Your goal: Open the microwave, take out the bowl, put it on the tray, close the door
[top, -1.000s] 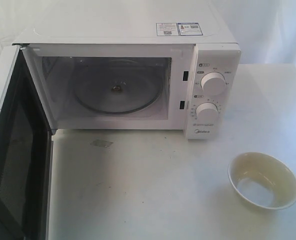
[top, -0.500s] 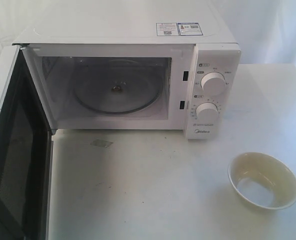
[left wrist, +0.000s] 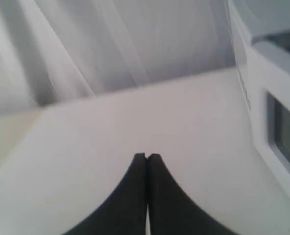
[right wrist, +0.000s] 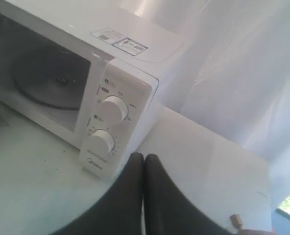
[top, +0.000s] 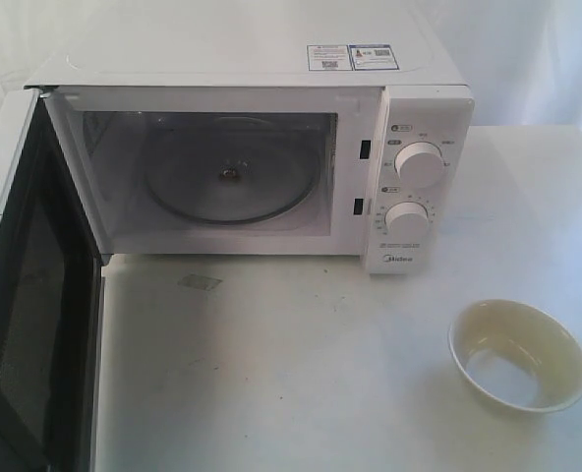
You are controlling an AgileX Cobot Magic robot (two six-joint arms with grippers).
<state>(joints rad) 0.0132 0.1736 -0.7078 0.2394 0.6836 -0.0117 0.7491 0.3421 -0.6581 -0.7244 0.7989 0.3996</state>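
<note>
The white microwave (top: 252, 157) stands at the back of the table with its door (top: 30, 295) swung wide open to the left, dark window facing inward. Its glass turntable (top: 227, 177) is bare. The cream-yellow bowl (top: 517, 354) sits upright on the white table at the front right, outside the oven. No tray shows in any view. Neither arm appears in the exterior view. My left gripper (left wrist: 146, 156) is shut and holds nothing, hovering over bare table beside the door (left wrist: 282, 132). My right gripper (right wrist: 144, 156) is shut and holds nothing, held high and well back from the microwave's knobs (right wrist: 114, 108).
White curtains hang behind the table. A small grey patch (top: 201, 283) marks the table in front of the oven. A small tan object (right wrist: 236, 220) lies at the table's right edge. Open table surface lies between the oven and the bowl.
</note>
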